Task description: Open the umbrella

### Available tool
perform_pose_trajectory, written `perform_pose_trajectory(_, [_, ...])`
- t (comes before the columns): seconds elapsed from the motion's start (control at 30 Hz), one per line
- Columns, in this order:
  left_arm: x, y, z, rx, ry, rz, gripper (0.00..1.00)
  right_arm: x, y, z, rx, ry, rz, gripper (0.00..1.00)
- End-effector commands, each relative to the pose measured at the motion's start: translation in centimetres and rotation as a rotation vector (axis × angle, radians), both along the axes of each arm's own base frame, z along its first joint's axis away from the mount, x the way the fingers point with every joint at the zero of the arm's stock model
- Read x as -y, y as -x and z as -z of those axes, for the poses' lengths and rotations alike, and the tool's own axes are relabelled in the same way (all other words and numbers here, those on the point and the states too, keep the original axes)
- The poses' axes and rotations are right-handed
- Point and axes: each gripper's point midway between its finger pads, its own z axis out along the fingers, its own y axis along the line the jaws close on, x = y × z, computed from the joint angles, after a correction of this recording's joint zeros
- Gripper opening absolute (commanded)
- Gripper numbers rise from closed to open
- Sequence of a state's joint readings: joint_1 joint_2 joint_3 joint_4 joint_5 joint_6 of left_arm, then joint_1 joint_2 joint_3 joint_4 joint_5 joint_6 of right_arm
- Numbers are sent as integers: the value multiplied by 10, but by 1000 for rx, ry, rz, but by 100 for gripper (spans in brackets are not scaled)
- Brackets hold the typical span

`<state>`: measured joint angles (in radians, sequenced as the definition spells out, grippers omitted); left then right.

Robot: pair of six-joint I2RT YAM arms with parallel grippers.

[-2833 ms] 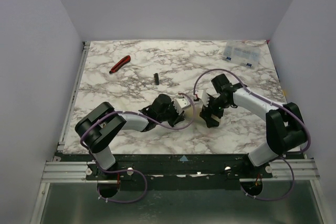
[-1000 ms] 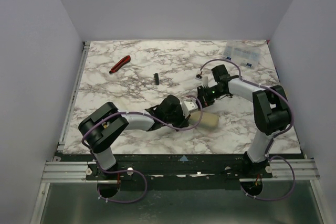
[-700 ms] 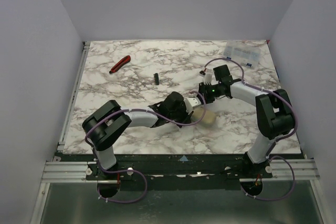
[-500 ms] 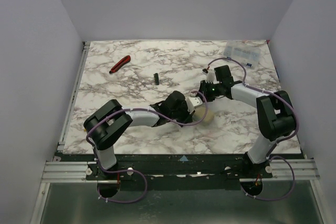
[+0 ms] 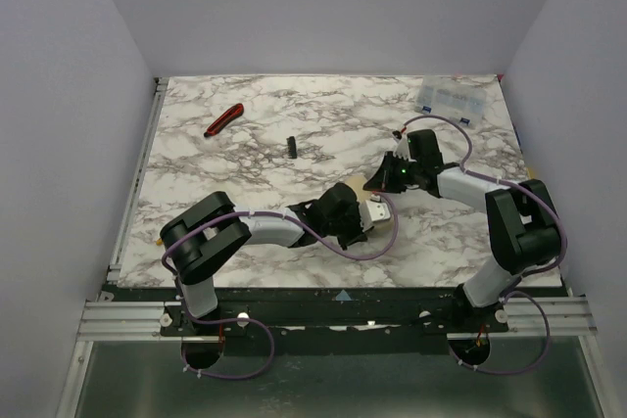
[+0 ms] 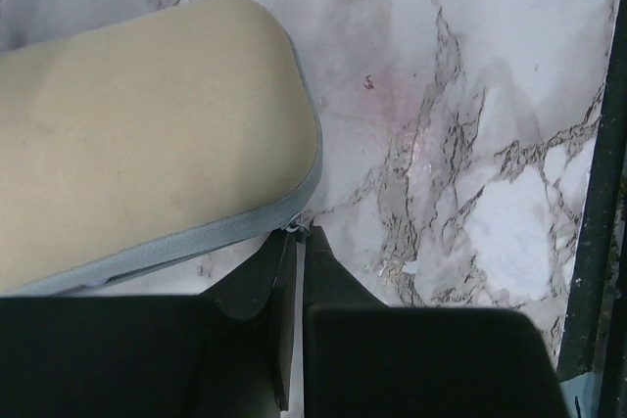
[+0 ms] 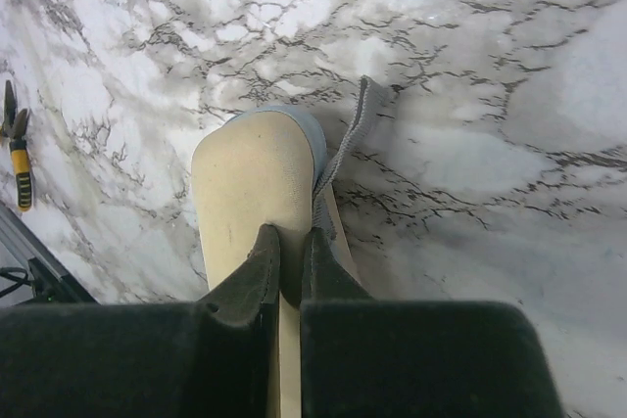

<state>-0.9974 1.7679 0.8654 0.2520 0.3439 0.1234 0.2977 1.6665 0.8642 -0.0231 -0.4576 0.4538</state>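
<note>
Zero real progress on the opening as far as visible: no canopy out, no ribs, no shaft, just the umbrella [image 6: 147, 124] as a short cream roll with a grey edge, lying on the worktop [image 5: 245, 173] right of centre, between the two arms. Going left to right: left gripper [image 6: 297, 234] closed, tips pressed together right against that grey edge; can't tell about any actual hold there. Right gripper [image 7: 291, 242] clamped shut on the roll itself, cream fabric between its fingers [image 7: 260, 271], grey strap [image 7: 348, 139] flopped out beside. So, at a guess, held at best, with all the extending and spreading left to do. Marble-look worktop otherwise: red-handled cutter [image 5: 223, 120] back left, small black piece [image 5: 291, 147] nearer the middle, clear plastic box [image 5: 446, 100] back right, yellow-handled pliers [image 7: 18, 159] out by the left edge. Plain pale lavender-grey walls boxing it in on three sides.
</note>
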Motion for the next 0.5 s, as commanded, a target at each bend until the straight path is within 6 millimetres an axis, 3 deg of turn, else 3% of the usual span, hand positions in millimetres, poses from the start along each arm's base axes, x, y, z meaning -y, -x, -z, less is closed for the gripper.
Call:
perform_pose_trajectory(0.0, [-22, 32, 25, -85, -80, 89, 0, 57, -24, 15, 78, 182, 176, 0])
perform_pose_trajectory(0.03, [-27, 30, 28, -88, -94, 77, 0, 63, -17, 19, 51, 198, 176, 1])
perform_pose_trajectory(0.13, [-40, 23, 34, -102, -118, 36, 0, 77, -3, 21, 16, 227, 169, 16])
perform_pose_trajectory(0.3, [-54, 2, 33, -118, -132, -40, 0, 91, 21, 15, -48, 258, 150, 25])
perform_pose_trajectory(0.4, [-59, -12, 30, -126, -123, -65, 0, 95, 36, 6, -74, 266, 118, 44])
perform_pose_trajectory(0.47, [-62, -18, 29, -128, -122, -57, 0, 93, 35, -12, -30, 239, 93, 60])
